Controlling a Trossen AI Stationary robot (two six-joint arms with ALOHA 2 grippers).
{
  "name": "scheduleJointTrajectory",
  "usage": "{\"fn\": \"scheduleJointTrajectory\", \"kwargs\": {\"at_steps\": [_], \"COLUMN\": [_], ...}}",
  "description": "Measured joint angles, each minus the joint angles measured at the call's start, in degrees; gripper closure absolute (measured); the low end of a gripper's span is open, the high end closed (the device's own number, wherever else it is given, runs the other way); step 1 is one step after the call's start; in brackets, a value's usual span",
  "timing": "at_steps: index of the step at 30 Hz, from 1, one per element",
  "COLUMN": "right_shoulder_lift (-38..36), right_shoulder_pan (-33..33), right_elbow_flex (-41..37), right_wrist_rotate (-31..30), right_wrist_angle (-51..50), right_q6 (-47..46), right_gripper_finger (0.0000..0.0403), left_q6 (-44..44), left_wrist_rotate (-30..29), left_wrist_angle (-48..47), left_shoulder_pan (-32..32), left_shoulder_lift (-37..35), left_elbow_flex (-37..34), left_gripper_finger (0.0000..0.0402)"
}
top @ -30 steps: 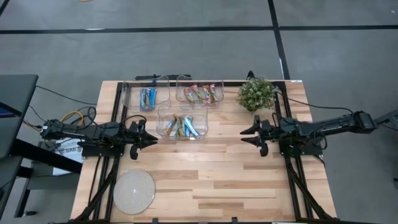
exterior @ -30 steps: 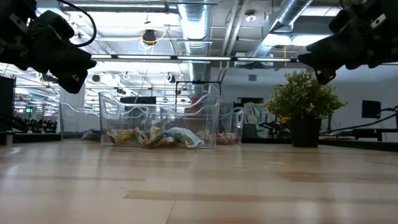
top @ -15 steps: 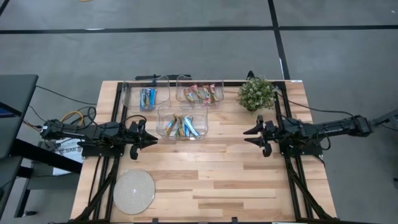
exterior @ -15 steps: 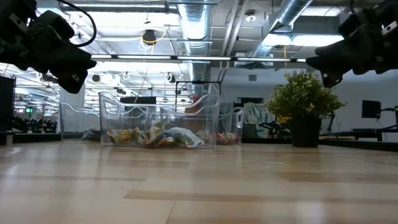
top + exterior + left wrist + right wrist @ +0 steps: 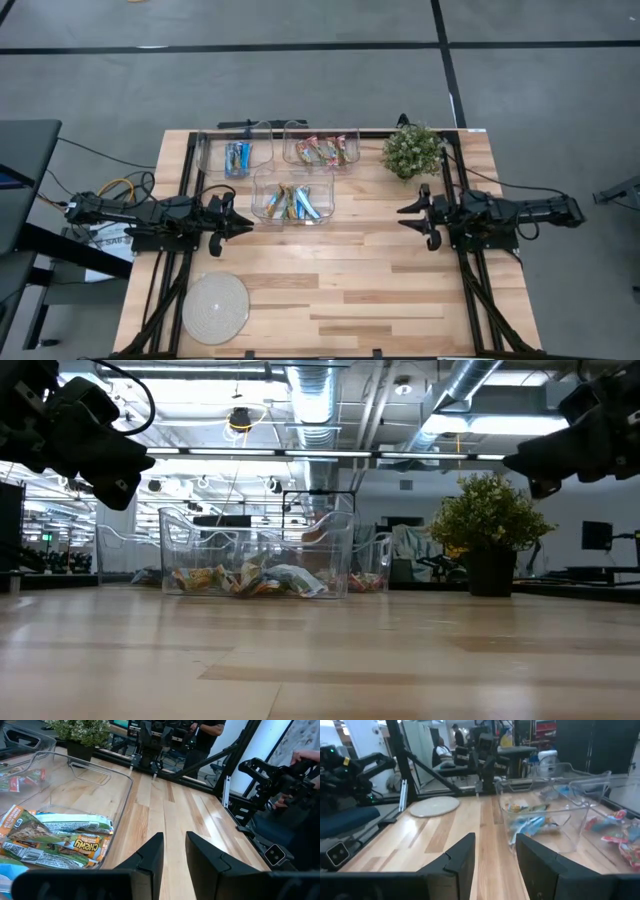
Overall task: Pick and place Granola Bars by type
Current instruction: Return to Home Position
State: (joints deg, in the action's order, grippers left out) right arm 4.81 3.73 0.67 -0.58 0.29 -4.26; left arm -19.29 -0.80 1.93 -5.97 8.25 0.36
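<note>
The Granola Bars lie in three clear bins. Mixed bars fill the nearer bin, blue ones the far-left bin, and red multicoloured ones the far-middle bin. My left gripper hovers level by the table's left edge, near the mixed bin. Its fingers stand a little apart with nothing between them. My right gripper hovers level by the right edge, open and empty. Its wrist view shows the mixed bars farther off.
A potted plant stands at the far right, just beyond my right gripper. A round pale disc lies at the near left corner. Bare wood stretches between the two arms and toward the near edge.
My right gripper has drawn back toward the table's right edge, staying level above the table, with its arm folding in behind it.
</note>
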Motion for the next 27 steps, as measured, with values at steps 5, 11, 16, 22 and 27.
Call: {"fn": "scheduleJointTrajectory", "kwargs": {"at_steps": [5,11,16,22,27], "right_shoulder_lift": [-1.2,-1.1,-1.1,-1.1,-1.1], "right_shoulder_pan": [-0.1,-0.1,-0.1,-0.1,-0.1], "right_elbow_flex": [0.0,0.0,0.0,0.0,0.0], "right_wrist_rotate": [0.2,0.3,0.3,0.5,0.5], "right_wrist_angle": [-0.1,-0.2,-0.2,-0.3,-0.3], "right_q6": [0.3,-1.5,-5.3,-6.0,-8.2], "right_gripper_finger": [0.0266,0.0268,0.0266,0.0269,0.0266], "left_q6": [0.0,0.0,0.0,0.0,0.0], "left_wrist_rotate": [0.0,0.0,0.0,0.0,0.0], "left_wrist_angle": [0.0,0.0,0.0,0.0,0.0], "left_shoulder_pan": [0.0,0.0,0.0,0.0,0.0], "left_shoulder_lift": [0.0,0.0,0.0,0.0,0.0], "left_elbow_flex": [0.0,0.0,0.0,0.0,0.0], "left_gripper_finger": [0.0328,0.0328,0.0328,0.0328,0.0328]}}
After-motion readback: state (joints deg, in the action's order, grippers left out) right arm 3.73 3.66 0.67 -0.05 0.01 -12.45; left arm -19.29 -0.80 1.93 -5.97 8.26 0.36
